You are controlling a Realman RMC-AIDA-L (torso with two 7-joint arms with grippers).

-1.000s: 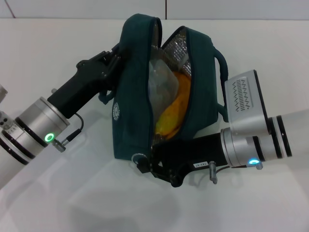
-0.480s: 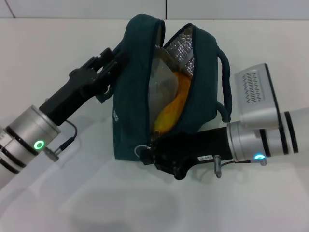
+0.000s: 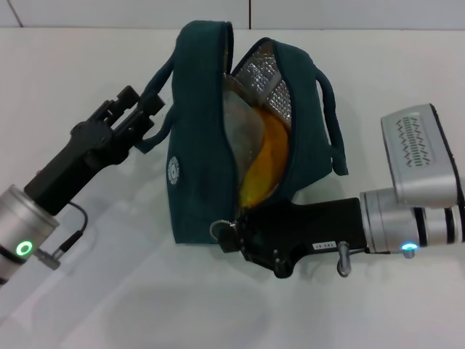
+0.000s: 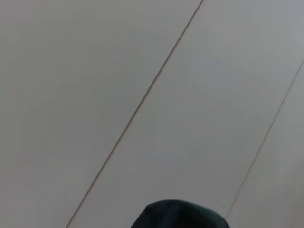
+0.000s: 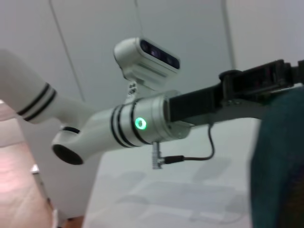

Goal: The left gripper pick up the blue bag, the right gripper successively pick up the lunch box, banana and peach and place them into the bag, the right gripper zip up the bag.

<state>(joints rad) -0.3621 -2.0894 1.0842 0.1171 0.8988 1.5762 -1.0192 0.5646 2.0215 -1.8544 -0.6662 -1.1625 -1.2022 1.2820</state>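
The large dark teal-blue fabric bag [image 3: 200,167] stands in the middle of the smooth white table [image 3: 378,73], its mouth gaping toward the camera. The cloth is matte and slightly fuzzy, with a small round white logo on the left panel, while the inner lining is crinkled, quilted silver foil that catches the light near the far end of the opening.

Inside the bag, a translucent, cloudy plastic lunch box [image 3: 243,131] leans against the left wall, and a curved yellow-orange banana [image 3: 267,156] lies beside it with a glossy skin, filling the nearer part of the opening. The peach cannot be made out.

The left end effector [image 3: 149,116], a black claw of linked bars on a black arm with a brushed silver cuff and a green light, is at the bag's left side, open beside one of its dark loop handles; the strap runs up past its fingers to the bag's top edge. The second loop handle hangs loose on the bag's right side.

The right end effector [image 3: 231,236], a black linked-bar claw on a black arm with a silver cuff, lies at the near end of the bag, its fingers pressed together on the metal ring zip pull [image 3: 218,230] at the start of the open zip.
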